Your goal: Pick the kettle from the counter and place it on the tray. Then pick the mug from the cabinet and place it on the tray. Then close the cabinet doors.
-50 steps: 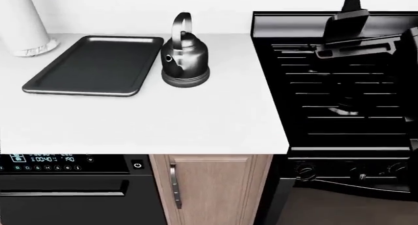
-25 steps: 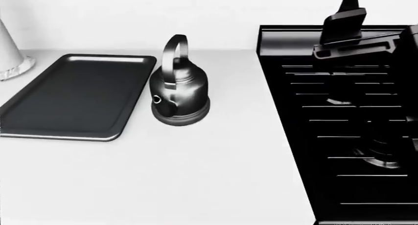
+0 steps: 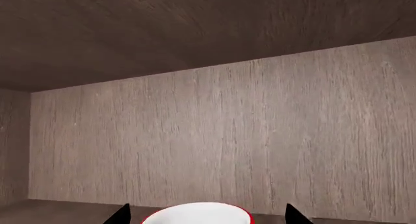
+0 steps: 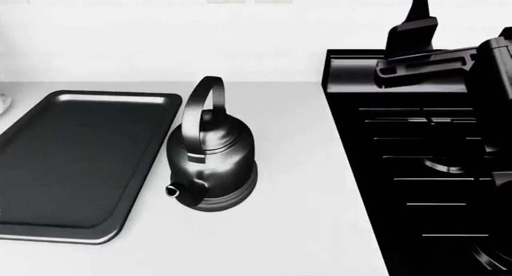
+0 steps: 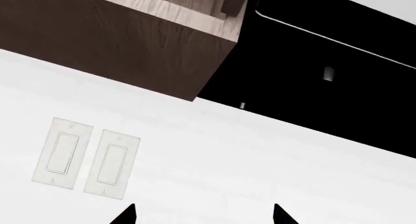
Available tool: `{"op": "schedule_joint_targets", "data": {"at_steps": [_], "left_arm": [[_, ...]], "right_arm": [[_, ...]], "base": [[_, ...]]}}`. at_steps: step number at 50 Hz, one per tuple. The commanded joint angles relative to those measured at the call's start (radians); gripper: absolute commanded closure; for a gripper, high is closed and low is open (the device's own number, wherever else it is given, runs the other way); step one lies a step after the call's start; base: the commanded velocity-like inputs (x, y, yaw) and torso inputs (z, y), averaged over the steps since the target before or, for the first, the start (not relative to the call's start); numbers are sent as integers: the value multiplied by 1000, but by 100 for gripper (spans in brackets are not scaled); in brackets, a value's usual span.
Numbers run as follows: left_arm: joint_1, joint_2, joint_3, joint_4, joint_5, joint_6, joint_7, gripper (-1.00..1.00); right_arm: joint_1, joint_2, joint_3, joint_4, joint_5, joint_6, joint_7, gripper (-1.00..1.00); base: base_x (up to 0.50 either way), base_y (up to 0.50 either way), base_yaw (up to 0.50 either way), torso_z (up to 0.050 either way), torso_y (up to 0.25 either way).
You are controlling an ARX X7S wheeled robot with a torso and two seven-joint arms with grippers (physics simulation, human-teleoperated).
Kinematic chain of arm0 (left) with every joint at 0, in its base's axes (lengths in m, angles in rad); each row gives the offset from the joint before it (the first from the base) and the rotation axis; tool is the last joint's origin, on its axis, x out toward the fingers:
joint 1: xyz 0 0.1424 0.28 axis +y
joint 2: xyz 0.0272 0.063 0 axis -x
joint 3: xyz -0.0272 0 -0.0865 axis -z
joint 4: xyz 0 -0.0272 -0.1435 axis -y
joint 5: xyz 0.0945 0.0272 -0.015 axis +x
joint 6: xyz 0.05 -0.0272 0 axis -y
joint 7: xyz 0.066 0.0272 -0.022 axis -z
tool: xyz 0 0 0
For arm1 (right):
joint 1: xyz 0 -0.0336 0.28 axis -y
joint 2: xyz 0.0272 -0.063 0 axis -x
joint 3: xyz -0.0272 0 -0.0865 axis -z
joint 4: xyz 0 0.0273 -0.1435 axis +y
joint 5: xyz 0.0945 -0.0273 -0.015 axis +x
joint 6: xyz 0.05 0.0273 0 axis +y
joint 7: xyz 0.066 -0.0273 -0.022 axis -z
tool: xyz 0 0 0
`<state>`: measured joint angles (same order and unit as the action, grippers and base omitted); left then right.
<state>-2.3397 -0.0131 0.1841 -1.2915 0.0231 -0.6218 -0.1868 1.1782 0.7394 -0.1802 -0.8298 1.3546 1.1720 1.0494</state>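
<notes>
Spreading wide under everything, the white counter (image 4: 304,228) carries the dark tray (image 4: 72,156) and, just beside its right rim, the upright kettle (image 4: 212,162), spout toward the camera. Inside the wooden cabinet (image 3: 215,136), the red mug (image 3: 198,216) sits between the left gripper (image 3: 204,215)'s spread fingertips. The right gripper (image 5: 202,213), also spread, faces two wall switches (image 5: 87,158).

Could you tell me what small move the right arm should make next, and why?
Probably lower the right claw toward the kettle. Its camera faces the wall switches, while the kettle stands on the counter beside the tray, not on it, and its arched handle is clear.
</notes>
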Motion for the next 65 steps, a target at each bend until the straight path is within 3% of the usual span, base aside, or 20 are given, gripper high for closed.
{"op": "schedule_joint_targets", "data": {"at_steps": [1, 18, 19, 34, 42, 55, 65], "left_arm": [[51, -5, 16, -16, 26, -55, -13, -100], [160, -26, 71, -16, 5, -94, -37, -100], [164, -26, 73, -15, 2, -90, -33, 100], [150, -36, 57, -13, -27, -33, -33, 100], [41, -40, 32, 1, -51, 40, -30, 100], [-16, -48, -2, 275, -11, -141, 20, 100], [-16, -28, -75, 352, 93, -196, 78, 100]], "right_arm": [[-29, -7, -17, -6, -43, -17, -14, -100], [-62, -18, -51, -13, -108, -42, -42, -100], [-65, -19, -54, -13, -114, -44, -45, -100], [-77, -21, -64, -16, -124, -56, -49, -100], [-74, -19, -66, -19, -110, -54, -41, -100], [-47, -9, -56, -42, -33, -35, 8, -100], [-38, -1, -47, -52, 0, -38, 29, -100]], "base": [[0, 0, 0, 0, 0], [0, 0, 0, 0, 0], [0, 0, 0, 0, 0], [0, 0, 0, 0, 0], [0, 0, 0, 0, 0], [-205, 0, 0, 0, 0], [-498, 0, 0, 0, 0]]}}
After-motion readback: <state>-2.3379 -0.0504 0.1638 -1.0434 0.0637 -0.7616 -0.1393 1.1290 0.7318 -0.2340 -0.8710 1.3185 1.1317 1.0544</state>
